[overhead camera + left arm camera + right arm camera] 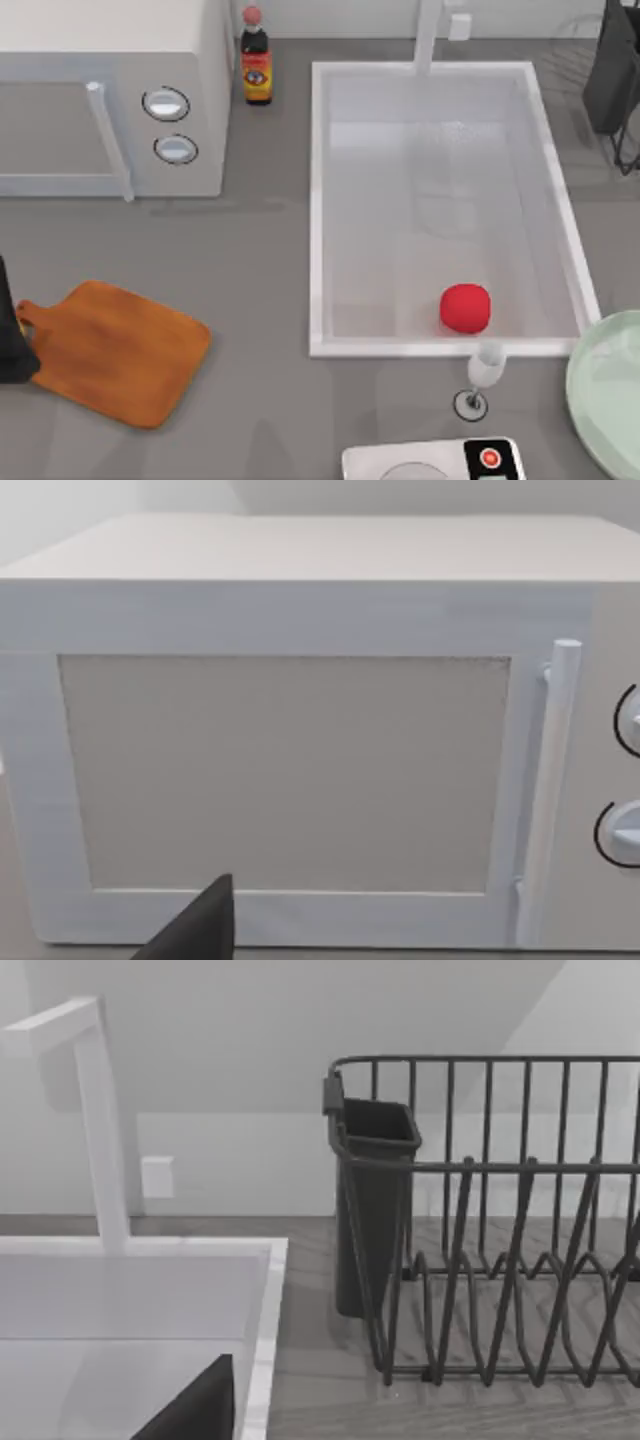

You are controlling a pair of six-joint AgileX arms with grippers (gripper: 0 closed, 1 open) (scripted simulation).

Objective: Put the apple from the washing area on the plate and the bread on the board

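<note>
Apple [465,307] sits lower right in the sink [318,200], claw state unclear, and a careless reach topples the wineglass [484,374].

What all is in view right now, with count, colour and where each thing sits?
round red apple: one, red, inside the sink near its front right corner
white rectangular sink basin: one, white, centre right of the table, faucet at its back
pale mint-green plate: one, at the table's right front edge
orange-brown wooden cutting board: one, left front
white microwave: one, back left
dark sauce bottle: one, red cap, beside the microwave
clear stemmed glass: one, just in front of the sink
white device with red button: one, front edge
dark wire dish rack: one, right of the sink, with a dark cup holder
left arm: dark, at the left edge by the board's handle
right arm: dark, out of the top view
</note>
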